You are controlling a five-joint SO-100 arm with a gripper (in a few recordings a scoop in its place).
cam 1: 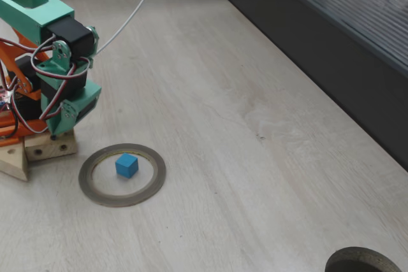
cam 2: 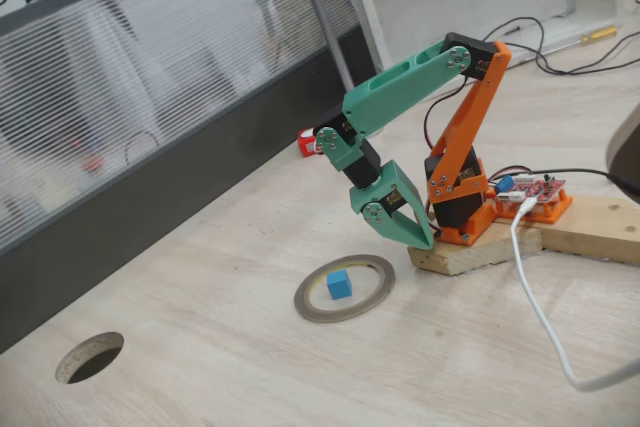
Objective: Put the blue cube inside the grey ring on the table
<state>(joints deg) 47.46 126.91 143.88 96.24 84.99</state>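
The blue cube (cam 1: 127,165) (cam 2: 339,284) rests on the table (cam 1: 255,157) (cam 2: 200,367) inside the grey ring (cam 1: 121,201) (cam 2: 352,315), slightly toward the ring's arm side and clear of its rim. The green and orange arm is folded back over its base. My gripper (cam 1: 56,130) (cam 2: 424,239) points down at the wooden base block, above and behind the ring, not touching cube or ring. Its jaws look closed together with nothing between them.
The arm stands on a wooden block (cam 1: 38,151) (cam 2: 520,242). A white cable (cam 1: 134,11) (cam 2: 540,317) trails across the table. A round dark hole (cam 1: 363,262) (cam 2: 90,357) is cut in the tabletop. A dark ribbed panel (cam 1: 331,42) borders the table's far edge.
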